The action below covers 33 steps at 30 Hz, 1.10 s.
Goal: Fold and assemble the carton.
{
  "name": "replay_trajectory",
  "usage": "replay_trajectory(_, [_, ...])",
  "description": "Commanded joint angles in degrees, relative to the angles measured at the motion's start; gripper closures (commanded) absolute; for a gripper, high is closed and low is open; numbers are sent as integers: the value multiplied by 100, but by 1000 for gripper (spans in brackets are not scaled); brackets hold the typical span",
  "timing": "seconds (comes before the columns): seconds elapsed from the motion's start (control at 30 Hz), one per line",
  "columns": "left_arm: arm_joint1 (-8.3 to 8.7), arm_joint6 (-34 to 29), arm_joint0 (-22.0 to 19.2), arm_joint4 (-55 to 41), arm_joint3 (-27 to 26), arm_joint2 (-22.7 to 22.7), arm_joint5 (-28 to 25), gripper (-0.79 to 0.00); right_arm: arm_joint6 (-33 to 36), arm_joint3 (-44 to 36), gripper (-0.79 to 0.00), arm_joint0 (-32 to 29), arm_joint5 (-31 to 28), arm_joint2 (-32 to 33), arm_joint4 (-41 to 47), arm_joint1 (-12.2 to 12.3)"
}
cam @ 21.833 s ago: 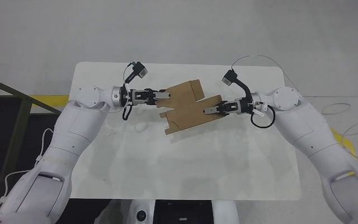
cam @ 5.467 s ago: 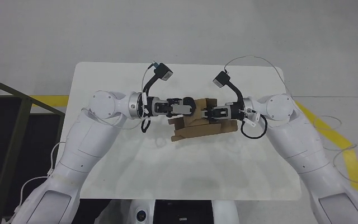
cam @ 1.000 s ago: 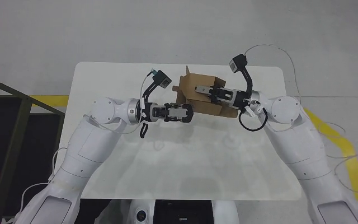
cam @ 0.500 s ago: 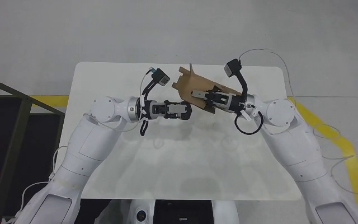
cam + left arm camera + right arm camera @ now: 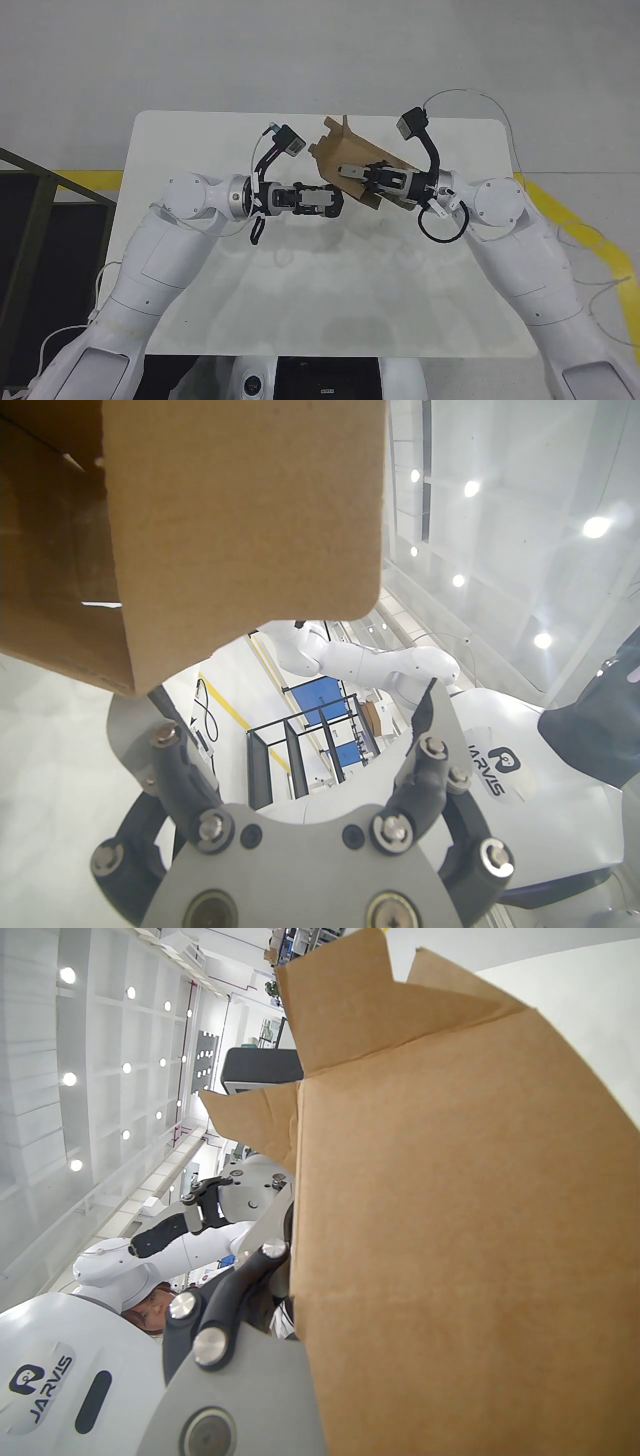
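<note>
Top view: clamps the carton (image 5: 352, 150) in the right gripper (image 5: 345, 171) by the table's (image 5: 200, 150) far edge, holds the left gripper (image 5: 330, 198) spread just beside; mid-fold, likely needs a loose flap tucked next.

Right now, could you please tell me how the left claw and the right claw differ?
The left claw is open; the right claw is shut on a wall of the carton. The left claw holds nothing, sitting by a flap corner; the right claw bears the carton. Both face it from opposite sides.
</note>
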Motion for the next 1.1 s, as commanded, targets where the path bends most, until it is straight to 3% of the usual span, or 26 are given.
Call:
replay_trajectory(0.0, [5,-33,2,9,10,-18,-3,-785,46,42,0,7,-26,57,36,6])
replay_trajectory(0.2, [78,-188,45,-29,74,-361,-99,-785,761,205,0,35,-75,284,454,54])
replay_trajectory(0.57, [225,138,228,196,246,-1136,-450,-785,2327,472,0,266,199,555,737,176])
replay_trajectory(1.07, [157,722,21,950,917,-685,-381,-785,2841,224,0,372,-48,643,1196,206])
